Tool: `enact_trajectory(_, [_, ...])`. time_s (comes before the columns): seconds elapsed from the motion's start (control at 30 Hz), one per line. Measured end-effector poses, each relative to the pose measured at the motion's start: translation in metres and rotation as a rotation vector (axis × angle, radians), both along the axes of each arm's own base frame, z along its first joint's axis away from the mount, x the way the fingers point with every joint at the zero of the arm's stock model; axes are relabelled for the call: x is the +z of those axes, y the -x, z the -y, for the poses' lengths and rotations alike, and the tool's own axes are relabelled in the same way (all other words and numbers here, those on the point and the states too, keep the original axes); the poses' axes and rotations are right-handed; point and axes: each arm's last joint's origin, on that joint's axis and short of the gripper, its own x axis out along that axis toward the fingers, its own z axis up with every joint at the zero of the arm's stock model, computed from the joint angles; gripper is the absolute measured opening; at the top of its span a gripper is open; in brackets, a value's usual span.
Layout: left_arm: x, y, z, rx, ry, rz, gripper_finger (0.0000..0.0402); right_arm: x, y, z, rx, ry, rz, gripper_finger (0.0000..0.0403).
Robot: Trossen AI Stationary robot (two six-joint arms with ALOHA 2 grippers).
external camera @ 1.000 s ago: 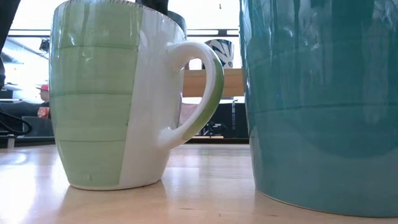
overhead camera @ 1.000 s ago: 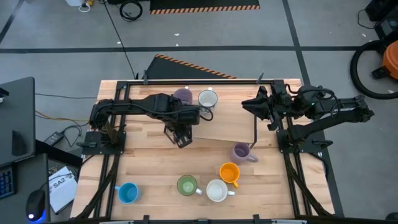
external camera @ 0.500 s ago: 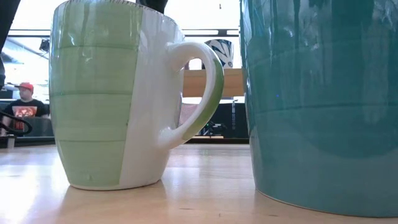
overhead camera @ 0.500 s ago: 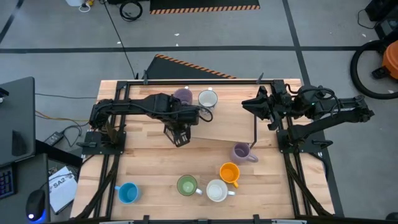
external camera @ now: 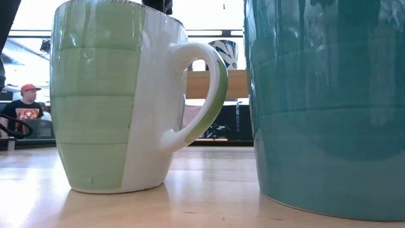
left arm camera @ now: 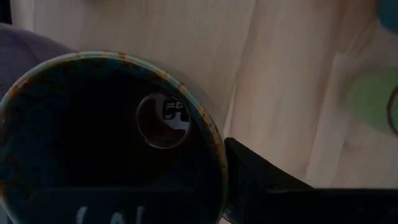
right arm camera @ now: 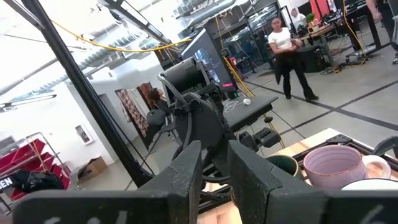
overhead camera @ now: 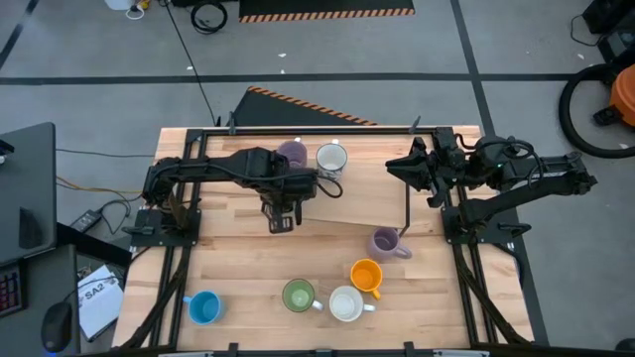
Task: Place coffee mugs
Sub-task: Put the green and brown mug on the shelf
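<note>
Mugs (overhead camera: 298, 296) dot wooden table (overhead camera: 238, 268); grey concrete floor (overhead camera: 99, 89) around.

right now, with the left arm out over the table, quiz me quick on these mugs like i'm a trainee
1. True or false: the green mug stands between the blue mug and the white mug.
2. The left gripper is closed on which mug: a) green, b) dark mug, c) blue?
3. How many lavender mugs show from above?
Key: 1 true; 2 b; 3 two.
</note>
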Motion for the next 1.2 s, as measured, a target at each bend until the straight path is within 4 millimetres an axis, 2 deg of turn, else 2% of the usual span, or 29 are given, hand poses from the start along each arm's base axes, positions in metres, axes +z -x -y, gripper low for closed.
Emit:
enact_trajectory(0.37, [0.0, 0.001, 0.0, -0.049, -0.011, -0.015, 0.0062, 0.001, 0.0, 0.0, 0.0, -0.001, 0.007, 0.0086])
enact_trajectory(0.73, [0.0, 0.002, 0.0, -0.048, -0.013, -0.023, 0.0106, 0.001, 0.0, 0.0, 0.0, 0.0, 0.007, 0.0086])
enact_trajectory(1.2, [0.021, 0.022, -0.001, -0.067, -0.014, 0.022, 0.0107, 0.002, 0.0, 0.0, -0.003, 0.006, 0.017, 0.0086])
